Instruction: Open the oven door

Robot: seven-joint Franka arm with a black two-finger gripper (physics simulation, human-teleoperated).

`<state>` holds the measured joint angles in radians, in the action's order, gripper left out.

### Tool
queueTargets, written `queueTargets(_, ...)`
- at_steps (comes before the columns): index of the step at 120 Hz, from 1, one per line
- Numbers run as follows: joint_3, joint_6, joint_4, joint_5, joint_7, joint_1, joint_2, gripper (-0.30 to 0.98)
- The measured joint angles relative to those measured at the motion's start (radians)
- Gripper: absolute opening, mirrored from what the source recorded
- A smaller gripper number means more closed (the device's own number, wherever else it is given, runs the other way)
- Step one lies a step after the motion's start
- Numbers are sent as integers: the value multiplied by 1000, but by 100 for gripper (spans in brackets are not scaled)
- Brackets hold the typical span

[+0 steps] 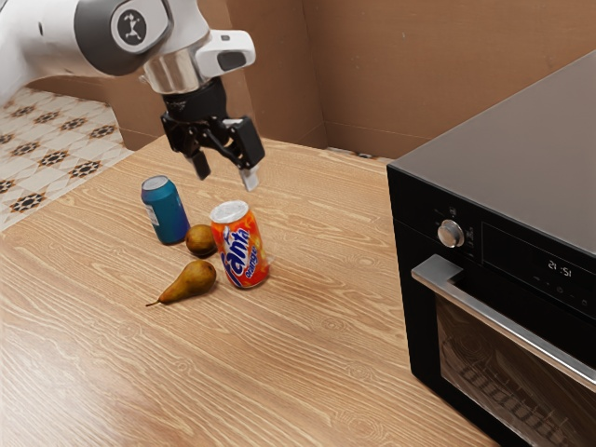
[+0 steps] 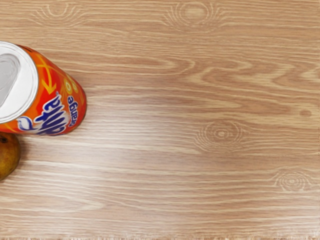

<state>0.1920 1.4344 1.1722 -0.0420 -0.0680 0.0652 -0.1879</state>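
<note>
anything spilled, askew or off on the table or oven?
Nothing stands out: the orange can and blue can stand upright, the pear and round fruit look intact, no spill visible around them, and the oven door is shut. Claw is open, empty.

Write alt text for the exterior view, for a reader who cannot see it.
A black oven, its door shut, stands at the exterior view's right; an open robot pincer hangs above a wooden table with a Fanta can, a blue can, a pear and a brown fruit.
</note>
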Motion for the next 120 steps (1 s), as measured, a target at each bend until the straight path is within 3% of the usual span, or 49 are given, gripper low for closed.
queueTargets(18,4,-25,-4,-9,-29,0,-3,69)
queueTargets(25,-7,-31,-95,-31,-75,-19,75,69)
queueTargets(30,-150,-34,-119,-49,-181,-93,178,69)
queueTargets(39,-431,-32,-104,-10,-368,-218,233,69)
queueTargets(44,-518,9,4,-23,-469,-175,286,69)
queueTargets(54,-624,129,247,-51,-663,64,399,68)
queueTargets(67,-648,261,378,-69,-883,138,444,68)
queueTargets(92,-602,386,450,-80,-1211,146,482,69)
queueTargets(120,-610,452,317,-67,-1441,147,266,69)
